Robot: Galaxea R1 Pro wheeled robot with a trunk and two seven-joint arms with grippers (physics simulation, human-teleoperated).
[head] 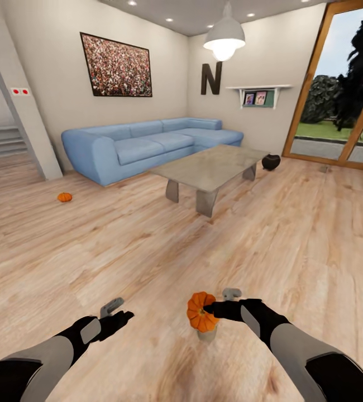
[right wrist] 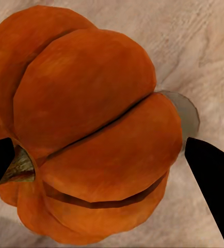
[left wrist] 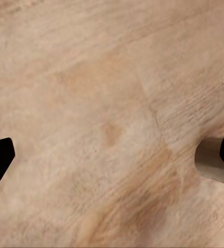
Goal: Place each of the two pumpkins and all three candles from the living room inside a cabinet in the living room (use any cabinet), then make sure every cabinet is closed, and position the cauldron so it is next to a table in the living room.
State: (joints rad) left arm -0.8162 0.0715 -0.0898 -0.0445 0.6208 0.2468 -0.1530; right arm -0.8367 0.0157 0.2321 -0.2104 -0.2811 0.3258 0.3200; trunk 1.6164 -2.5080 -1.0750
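The right gripper grips a ribbed orange pumpkin above the wood floor; the left gripper is spread, empty. The curved skin could slip free while driving.

The held pumpkin runs off the right wrist view's edge at nine o'clock and covers most of a grey candle, while the cauldron, at one o'clock beyond the table, is not hidden by the pumpkin.
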